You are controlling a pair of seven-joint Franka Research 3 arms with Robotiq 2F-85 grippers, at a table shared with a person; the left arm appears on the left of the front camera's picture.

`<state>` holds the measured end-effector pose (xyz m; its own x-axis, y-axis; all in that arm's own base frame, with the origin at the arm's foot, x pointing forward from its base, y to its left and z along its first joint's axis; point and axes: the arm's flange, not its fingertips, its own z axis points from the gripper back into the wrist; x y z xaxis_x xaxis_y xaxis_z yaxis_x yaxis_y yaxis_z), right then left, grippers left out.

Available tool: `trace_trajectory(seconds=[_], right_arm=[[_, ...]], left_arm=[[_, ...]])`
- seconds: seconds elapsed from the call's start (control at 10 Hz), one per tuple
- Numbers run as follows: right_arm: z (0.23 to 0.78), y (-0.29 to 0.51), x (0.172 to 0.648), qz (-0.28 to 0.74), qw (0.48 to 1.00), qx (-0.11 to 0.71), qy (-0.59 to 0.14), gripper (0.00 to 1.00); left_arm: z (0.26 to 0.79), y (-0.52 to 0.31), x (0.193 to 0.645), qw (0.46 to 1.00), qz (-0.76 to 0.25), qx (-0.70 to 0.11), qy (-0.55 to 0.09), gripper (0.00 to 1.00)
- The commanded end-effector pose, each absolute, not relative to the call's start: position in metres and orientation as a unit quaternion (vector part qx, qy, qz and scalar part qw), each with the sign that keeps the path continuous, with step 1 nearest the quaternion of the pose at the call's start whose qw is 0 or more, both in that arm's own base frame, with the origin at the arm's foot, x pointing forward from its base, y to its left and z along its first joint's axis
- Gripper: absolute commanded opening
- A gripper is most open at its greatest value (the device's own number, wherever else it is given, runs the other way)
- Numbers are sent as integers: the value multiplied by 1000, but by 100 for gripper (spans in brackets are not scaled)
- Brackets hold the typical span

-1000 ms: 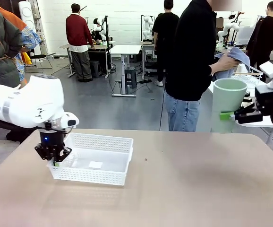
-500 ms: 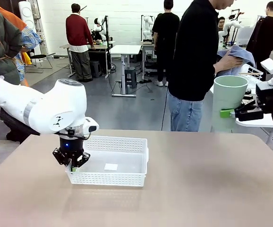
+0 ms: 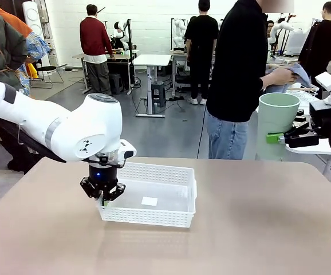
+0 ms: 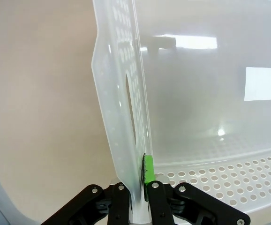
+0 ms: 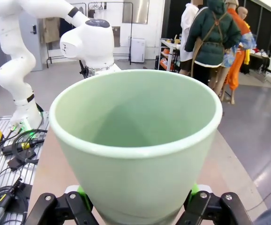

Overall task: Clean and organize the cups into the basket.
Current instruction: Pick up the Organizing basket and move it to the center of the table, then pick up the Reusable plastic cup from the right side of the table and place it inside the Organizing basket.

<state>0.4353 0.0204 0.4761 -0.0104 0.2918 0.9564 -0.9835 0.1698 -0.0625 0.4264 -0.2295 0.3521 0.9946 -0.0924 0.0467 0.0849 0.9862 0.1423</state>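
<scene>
The white perforated basket [image 3: 154, 197] lies on the tan table, empty but for a small white label on its floor. My left gripper [image 3: 103, 195] is shut on the basket's left short wall [image 4: 126, 122], one green pad inside the wall and one finger outside. At the right edge my right gripper [image 3: 280, 138] holds a pale mint green cup [image 3: 277, 123] upright in the air beyond the table's far right corner. In the right wrist view the mint cup [image 5: 135, 145] sits between the pads [image 5: 81, 192], mouth toward the camera. A person in black stands behind it holding a blue cloth [image 3: 294, 73].
The tan table [image 3: 257, 229] stretches bare around the basket. A white side table with a wire rack [image 3: 308, 89] stands at the far right behind my right arm. Other people and tables stand farther back.
My left gripper has dragged the basket rightward across the table, toward its middle. The right gripper and mint cup have stayed put. The person's hands with the cloth shifted slightly.
</scene>
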Motion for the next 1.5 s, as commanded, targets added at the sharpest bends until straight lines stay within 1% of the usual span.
trace_trajectory(seconds=[0.0,0.2,0.4,0.5,0.6,0.7,0.8,1.0,1.2,1.4], right_arm=[[476,20,435,536,594,365,-477,34],[476,20,435,536,594,365,-477,34],[476,20,435,536,594,365,-477,34],[476,20,435,536,594,365,-477,34],[476,20,435,531,601,365,-473,84],[479,23,435,535,601,362,-471,84],[494,42,441,550,609,351,-452,84],[532,101,462,589,635,319,-385,84],[567,161,486,624,673,253,-306,84],[575,217,498,653,702,191,-209,84]], left_arm=[[353,-249,427,997,-28,66,-38,0],[354,-261,431,998,-4,43,-38,0],[355,-244,439,999,35,23,-11,0],[360,-250,430,998,-15,49,-31,0],[360,-250,430,998,-15,49,-31,0],[360,-250,430,998,-15,49,-31,0],[360,-250,430,998,-15,49,-31,0],[360,-250,430,998,-15,49,-31,0],[360,-250,430,998,-15,49,-31,0],[360,-250,430,998,-15,49,-31,0]])
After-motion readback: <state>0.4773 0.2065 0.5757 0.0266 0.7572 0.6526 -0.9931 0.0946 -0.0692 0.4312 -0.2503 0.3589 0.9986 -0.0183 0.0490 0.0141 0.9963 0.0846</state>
